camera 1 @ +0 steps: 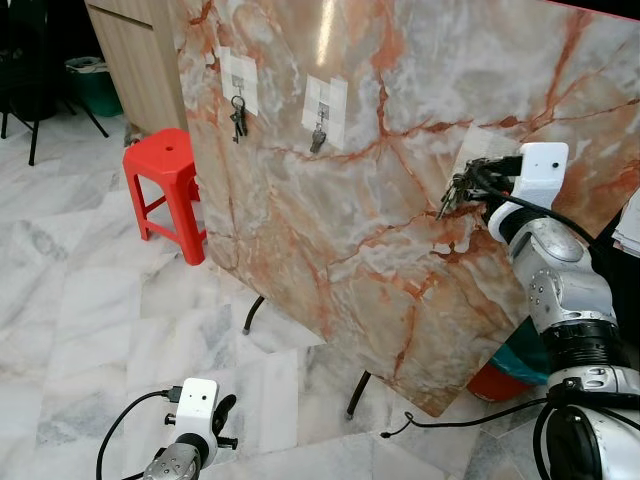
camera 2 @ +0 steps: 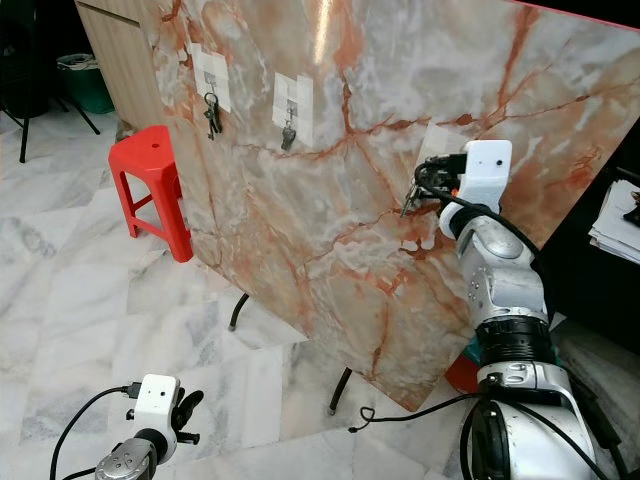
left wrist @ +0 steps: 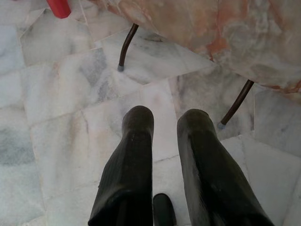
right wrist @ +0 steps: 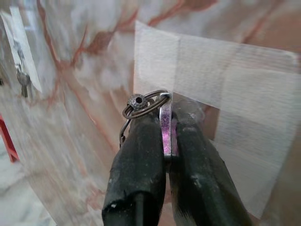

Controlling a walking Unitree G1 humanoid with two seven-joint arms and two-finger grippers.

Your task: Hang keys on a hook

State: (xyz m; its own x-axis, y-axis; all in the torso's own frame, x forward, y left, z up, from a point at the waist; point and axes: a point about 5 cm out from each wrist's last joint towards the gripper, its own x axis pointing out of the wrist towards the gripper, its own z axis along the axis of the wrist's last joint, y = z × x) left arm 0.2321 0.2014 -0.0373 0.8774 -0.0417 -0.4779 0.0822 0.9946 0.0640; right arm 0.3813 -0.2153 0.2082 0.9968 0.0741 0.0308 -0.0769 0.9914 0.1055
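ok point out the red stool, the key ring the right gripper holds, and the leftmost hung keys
red stool (camera 1: 163, 152): left eye view, on its seat top
key ring (right wrist: 141, 104): right wrist view, on the ring's loop
leftmost hung keys (camera 1: 238, 118): left eye view, on the dangling bunch

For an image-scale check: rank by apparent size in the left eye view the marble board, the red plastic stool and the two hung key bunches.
1. Orange-veined marble board
2. Red plastic stool
3. Two dark hung key bunches: look alike, not ranked.

The silver right arm reaches up, its black two-fingered right gripper (right wrist: 165, 136) pinched tight. The left gripper (left wrist: 164, 155) hangs low, fingers apart.
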